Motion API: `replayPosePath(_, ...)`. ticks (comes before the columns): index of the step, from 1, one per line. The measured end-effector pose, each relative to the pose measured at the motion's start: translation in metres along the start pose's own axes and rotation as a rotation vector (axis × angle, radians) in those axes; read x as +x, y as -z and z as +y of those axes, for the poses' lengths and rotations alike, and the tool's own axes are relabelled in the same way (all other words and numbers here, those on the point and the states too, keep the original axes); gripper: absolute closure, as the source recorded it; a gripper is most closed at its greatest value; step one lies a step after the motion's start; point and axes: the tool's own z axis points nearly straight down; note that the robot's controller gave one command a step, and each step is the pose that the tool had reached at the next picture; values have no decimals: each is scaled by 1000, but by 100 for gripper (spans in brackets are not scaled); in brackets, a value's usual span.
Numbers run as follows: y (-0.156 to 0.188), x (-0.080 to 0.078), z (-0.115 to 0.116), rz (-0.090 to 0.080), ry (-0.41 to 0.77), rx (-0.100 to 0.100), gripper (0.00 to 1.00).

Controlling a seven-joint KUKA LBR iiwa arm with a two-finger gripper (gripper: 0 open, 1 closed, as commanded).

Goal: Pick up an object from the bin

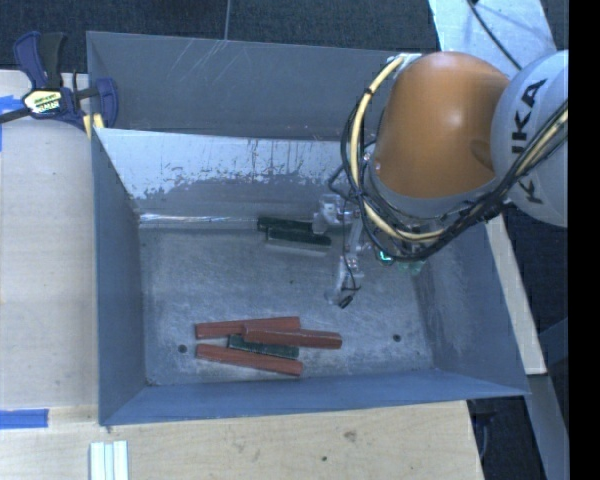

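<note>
Bin: we see the grey metal bin (115, 268) across the middle of the frame, its sloping left wall at the left and its speckled floor in the centre.
Sticks: a small heap of sticks (265, 344) lies on the floor at lower centre, near the front wall, all running roughly left to right.
Heap, detail: a red-brown stick (248, 326) lies on top, a dark green stick (263, 345) is under it, and a second red-brown stick (250, 359) lies nearest the front; they touch one another.
Dark pieces: two long dark green-black pieces lie side by side at upper centre, close to the foot of the back wall and well apart from the heap.
Jaws: these hang right of centre over bare floor, below the right end of the dark pieces and above and just right of the heap's right end.
Jaws, state: we cannot tell whether they are apart or together.
Wrist: the orange cover (440, 128), ringed by cables (365, 148), sits at upper right.
Arm: the white arm (540, 118) enters at the right edge.
</note>
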Motion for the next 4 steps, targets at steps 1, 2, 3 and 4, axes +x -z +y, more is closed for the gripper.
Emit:
replayPosePath(1,-160,52,29,-8,115,0,0)
replayPosePath(2,-127,37,29,-9,489,1,0)
replayPosePath(3,-128,37,24,-8,493,1,0)
replayPosePath(4,-158,43,31,-4,629,2,0)
